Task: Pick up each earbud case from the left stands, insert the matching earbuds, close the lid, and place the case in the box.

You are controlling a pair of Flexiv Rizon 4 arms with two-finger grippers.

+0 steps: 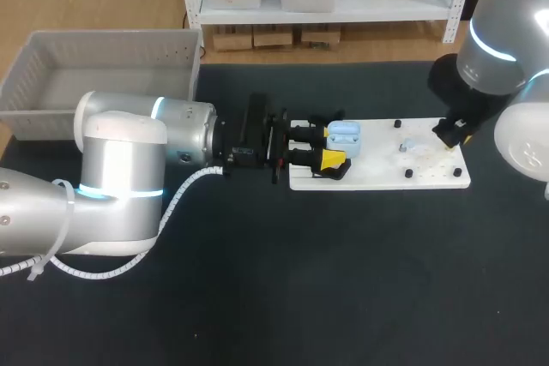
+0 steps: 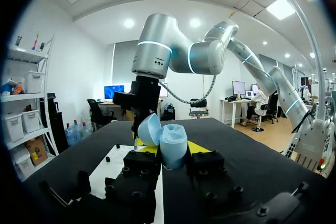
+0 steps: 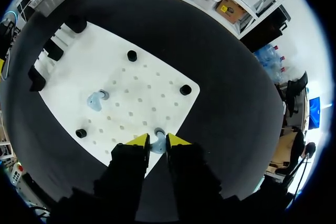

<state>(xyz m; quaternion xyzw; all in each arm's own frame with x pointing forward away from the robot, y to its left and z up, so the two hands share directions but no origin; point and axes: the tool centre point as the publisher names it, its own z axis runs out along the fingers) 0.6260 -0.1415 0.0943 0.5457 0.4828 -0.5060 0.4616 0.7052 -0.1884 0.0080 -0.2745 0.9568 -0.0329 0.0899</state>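
Observation:
An open light-blue earbud case (image 1: 345, 136) is held over the left end of the white board (image 1: 377, 176), and my left gripper (image 1: 328, 145) is shut on it from both sides. The left wrist view shows the case (image 2: 173, 142) upright between the yellow tips of the left gripper (image 2: 169, 156), with its lid (image 2: 148, 129) swung back. My right gripper (image 1: 452, 135) is down at the board's right edge. In the right wrist view the right gripper (image 3: 157, 141) is closed around a pale-blue earbud (image 3: 157, 146) on the board. A second earbud (image 3: 95, 99) lies further in on the board (image 3: 131, 93).
A grey bin (image 1: 103, 66) stands at the back left of the table. Black pegs (image 3: 132, 55) stick up from the board, and black stands (image 3: 52, 51) sit at its far end. Dark table mat (image 1: 343, 280) surrounds the board.

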